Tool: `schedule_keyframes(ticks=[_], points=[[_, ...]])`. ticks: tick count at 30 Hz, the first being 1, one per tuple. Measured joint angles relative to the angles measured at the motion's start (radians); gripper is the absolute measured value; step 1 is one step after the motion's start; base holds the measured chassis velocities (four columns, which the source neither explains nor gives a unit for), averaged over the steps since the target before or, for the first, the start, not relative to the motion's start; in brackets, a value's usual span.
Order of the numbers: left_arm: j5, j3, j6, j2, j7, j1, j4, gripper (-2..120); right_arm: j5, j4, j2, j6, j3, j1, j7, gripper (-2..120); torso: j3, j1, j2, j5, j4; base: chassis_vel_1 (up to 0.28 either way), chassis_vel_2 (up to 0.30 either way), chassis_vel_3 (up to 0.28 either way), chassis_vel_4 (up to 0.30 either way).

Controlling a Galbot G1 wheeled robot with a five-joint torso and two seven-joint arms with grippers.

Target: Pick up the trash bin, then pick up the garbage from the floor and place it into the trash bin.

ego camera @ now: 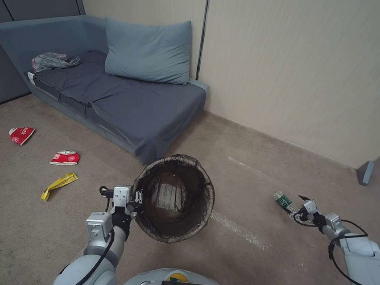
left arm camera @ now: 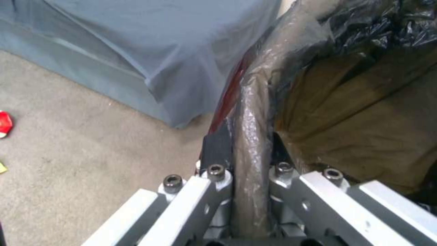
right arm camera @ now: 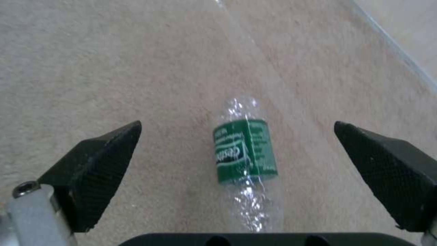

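Left pincer (ego camera: 136, 198) pinches one trash bin (ego camera: 173, 198); right pincer (right arm camera: 237, 153) spread over one bottle (right arm camera: 245, 153).

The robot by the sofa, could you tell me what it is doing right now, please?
Its left gripper is shut on the rim of the small round trash bin with the dark liner bag, holding it beside the blue-grey sofa. Its right gripper is open over a clear plastic bottle with a green label lying on the carpet. Crushed red-and-white cups and a yellow wrapper lie on the floor.
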Motion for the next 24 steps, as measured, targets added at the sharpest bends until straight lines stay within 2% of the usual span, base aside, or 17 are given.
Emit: schedule_keyframes(ticks=[24], points=[[0.038,-0.005,0.000,-0.011,-0.001,0.038,-0.007,3,-0.040,-0.252,0.017,-0.036,-0.041,0.171,0.100,100,0.000,0.000,0.000,-0.0001,0.0001,0.000,0.000,0.000,0.000]])
